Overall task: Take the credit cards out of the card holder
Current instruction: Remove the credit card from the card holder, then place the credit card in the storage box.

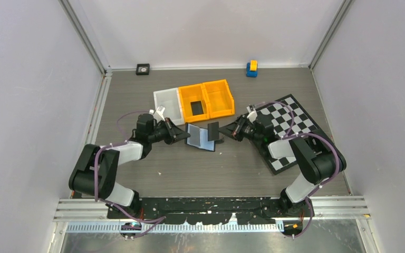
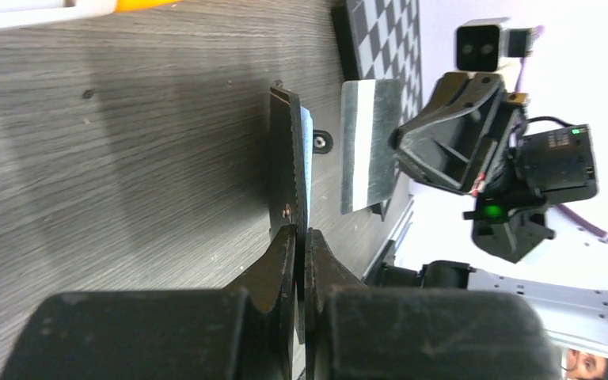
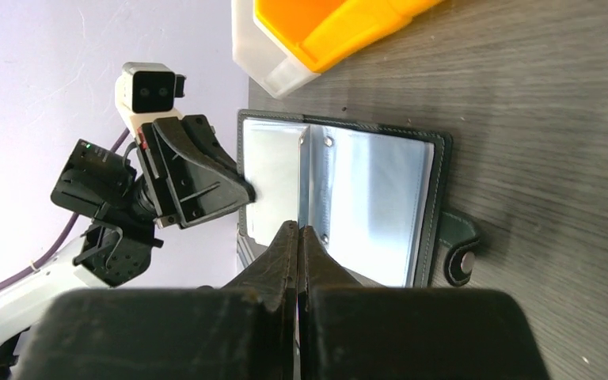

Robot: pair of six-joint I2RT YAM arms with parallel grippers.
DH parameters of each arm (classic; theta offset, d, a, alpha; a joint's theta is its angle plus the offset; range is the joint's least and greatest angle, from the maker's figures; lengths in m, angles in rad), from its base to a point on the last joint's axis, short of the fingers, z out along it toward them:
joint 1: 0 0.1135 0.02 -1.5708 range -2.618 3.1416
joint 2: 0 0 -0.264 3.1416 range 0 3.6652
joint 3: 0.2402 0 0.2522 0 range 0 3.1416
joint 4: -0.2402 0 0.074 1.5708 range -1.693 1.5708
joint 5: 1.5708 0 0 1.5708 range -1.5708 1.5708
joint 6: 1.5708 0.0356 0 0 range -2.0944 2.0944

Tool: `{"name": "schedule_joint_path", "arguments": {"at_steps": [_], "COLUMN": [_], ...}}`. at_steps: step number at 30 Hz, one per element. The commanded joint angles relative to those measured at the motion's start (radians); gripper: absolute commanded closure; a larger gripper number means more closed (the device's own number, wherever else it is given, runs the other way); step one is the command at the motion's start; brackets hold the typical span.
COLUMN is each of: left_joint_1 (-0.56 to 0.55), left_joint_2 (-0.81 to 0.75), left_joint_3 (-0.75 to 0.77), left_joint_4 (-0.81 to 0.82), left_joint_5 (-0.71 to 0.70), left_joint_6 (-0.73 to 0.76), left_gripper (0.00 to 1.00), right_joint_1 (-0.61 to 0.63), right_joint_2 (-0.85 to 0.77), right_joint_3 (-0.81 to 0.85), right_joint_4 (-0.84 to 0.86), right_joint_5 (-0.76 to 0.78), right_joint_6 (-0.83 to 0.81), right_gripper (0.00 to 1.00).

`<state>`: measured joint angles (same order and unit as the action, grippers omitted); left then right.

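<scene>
You see the card holder (image 1: 199, 138) lying open mid-table (image 1: 190, 168). Your left gripper (image 1: 184, 134) is clamped on its left edge. Your right gripper (image 1: 223, 132) pinches one card (image 1: 213, 129) upright just beside it. Another dark card (image 1: 198, 107) lies in the middle orange bin (image 1: 182, 105).

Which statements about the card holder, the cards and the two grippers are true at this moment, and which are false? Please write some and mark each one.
1. The card holder is open. True.
2. The left gripper is open and touches nothing. False: it is shut on the card holder's edge.
3. The right gripper holds a card. True.
4. Both orange bins are empty. False: a dark card lies in the orange bin beside the white bin.
</scene>
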<state>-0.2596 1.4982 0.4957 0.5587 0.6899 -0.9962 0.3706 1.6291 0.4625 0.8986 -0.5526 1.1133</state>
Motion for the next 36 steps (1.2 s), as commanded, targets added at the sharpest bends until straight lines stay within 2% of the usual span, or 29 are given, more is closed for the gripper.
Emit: {"name": "schedule_joint_path", "arguments": {"at_steps": [1, 3, 8, 13, 19, 26, 36], "left_joint_1": [0.005, 0.005, 0.005, 0.005, 0.003, 0.003, -0.011], "left_joint_2": [-0.086, -0.108, -0.116, -0.136, -0.146, -0.141, -0.152], "left_joint_3": [0.053, 0.056, 0.044, 0.03, 0.029, 0.031, 0.04], "left_joint_4": [-0.234, -0.287, -0.334, -0.392, -0.407, -0.402, -0.449], "left_joint_5": [-0.082, -0.106, -0.094, -0.098, -0.109, -0.095, -0.147], "left_joint_6": [0.141, 0.17, 0.209, 0.263, 0.283, 0.274, 0.302], "left_gripper": [1.0, 1.0, 1.0, 1.0, 1.0, 1.0, 1.0], "right_joint_1": [-0.003, 0.005, 0.037, 0.046, 0.086, 0.107, 0.121], "right_joint_2": [-0.027, -0.044, -0.082, 0.023, 0.183, 0.372, 0.569], "right_joint_3": [0.096, 0.155, 0.351, 0.55, 0.846, 1.086, 1.312], "right_joint_4": [-0.051, -0.181, -0.553, -0.689, -0.925, -1.033, -1.052], "right_joint_5": [-0.046, -0.046, 0.064, 0.071, 0.133, 0.172, 0.184], "right_joint_6": [-0.056, -0.106, -0.335, -0.399, -0.551, -0.617, -0.613], "right_gripper": [1.0, 1.0, 1.0, 0.99, 1.0, 1.0, 1.0]}}
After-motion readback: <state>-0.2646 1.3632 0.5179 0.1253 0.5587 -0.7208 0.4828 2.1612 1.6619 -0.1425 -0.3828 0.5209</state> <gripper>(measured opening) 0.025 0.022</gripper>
